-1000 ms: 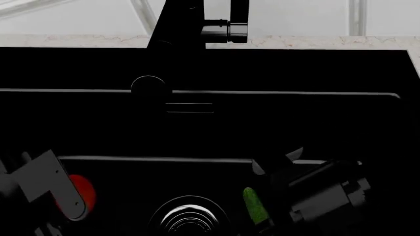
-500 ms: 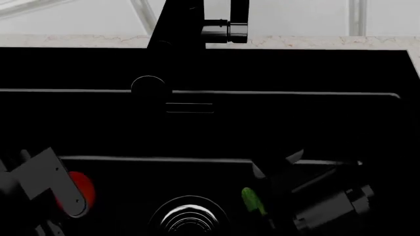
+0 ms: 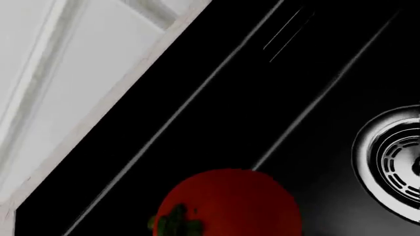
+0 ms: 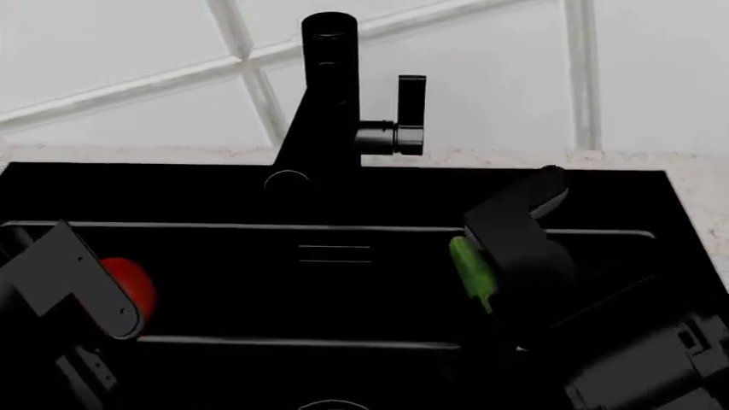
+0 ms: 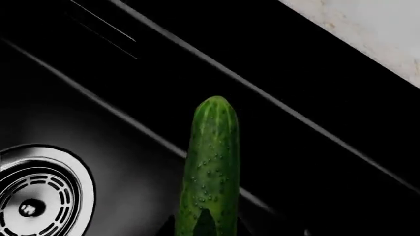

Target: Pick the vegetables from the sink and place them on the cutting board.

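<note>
**A:** What does my right gripper [image 4: 484,286] have?

**B:** From where I sit, it is clamped on the cucumber [image 4: 469,272], holding it up in front of the sink's [image 4: 341,201] back wall, below the black faucet [image 4: 330,94]. In the right wrist view the cucumber [image 5: 211,169] stands out from the claw over the basin, with the drain [image 5: 36,194] off to one side.

**A:** And my left gripper [image 4: 97,299]?

**B:** I see the tomato [image 4: 128,286] right against its finger, inside the sink at the left. The left wrist view shows the tomato [image 3: 226,204], green stem visible, close to the camera. Whether those jaws grip it, I cannot tell
</note>
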Tool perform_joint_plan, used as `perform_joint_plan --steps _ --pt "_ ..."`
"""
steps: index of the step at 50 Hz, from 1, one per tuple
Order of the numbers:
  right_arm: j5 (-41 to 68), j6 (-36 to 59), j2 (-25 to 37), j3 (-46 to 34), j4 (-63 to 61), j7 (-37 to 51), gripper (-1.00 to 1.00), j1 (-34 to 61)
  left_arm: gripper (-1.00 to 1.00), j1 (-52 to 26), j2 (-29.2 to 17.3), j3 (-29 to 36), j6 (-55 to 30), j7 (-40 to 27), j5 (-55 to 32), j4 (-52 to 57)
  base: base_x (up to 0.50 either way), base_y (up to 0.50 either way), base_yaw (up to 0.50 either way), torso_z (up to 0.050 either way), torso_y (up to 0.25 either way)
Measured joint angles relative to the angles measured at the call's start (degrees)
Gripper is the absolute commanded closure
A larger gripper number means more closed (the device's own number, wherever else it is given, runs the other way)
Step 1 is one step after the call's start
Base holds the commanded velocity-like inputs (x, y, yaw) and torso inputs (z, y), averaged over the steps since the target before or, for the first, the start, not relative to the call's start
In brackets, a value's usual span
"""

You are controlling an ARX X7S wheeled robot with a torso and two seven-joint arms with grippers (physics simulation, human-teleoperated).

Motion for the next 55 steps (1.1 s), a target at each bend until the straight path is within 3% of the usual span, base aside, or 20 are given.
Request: perform_joint_plan --steps 12,39,55 --pt "0.3 -1.0 3.0 4.0 -7.2 3.5 1.0 -0.2 1.0 -1.2 0.9 -1.9 0.4 -2.1 0.6 -1.4 0.02 0.0 0.0 0.0 0.25" --pt "1.6 2.0 5.6 6.4 -13.9 5.5 1.0 0.6 1.0 -3.4 2.0 -3.9 1.3 -3.7 0.6 -1.9 -0.5 0.0 0.0 0.0 0.25" --pt "2.3 2.5 6.2 7.2 -16.1 5.9 1.0 0.8 1.0 -4.1 1.7 -2.6 3.2 -5.0 2.6 -0.6 -0.5 0.0 0.0 0.0 0.0"
